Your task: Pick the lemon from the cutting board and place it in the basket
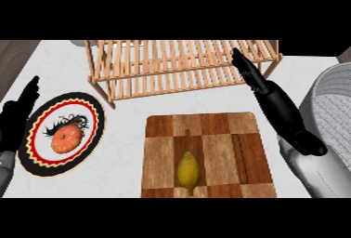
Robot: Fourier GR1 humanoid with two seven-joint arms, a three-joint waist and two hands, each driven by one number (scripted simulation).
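Right hand (pixel 273 98) flat, fingers straight, holding nothing, fingertips over wooden slatted rack (pixel 165 65), lemon (pixel 188 169) left of it and nearer the robot, lying on cutting board (pixel 219 135), grey basket (pixel 336 102) just right of it, left hand (pixel 15 118) open, fingers up, beside plate (pixel 34 160).

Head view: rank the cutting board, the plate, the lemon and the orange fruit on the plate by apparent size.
1. cutting board
2. plate
3. lemon and orange fruit: too alike to rank; the lemon looks longer, the fruit rounder.
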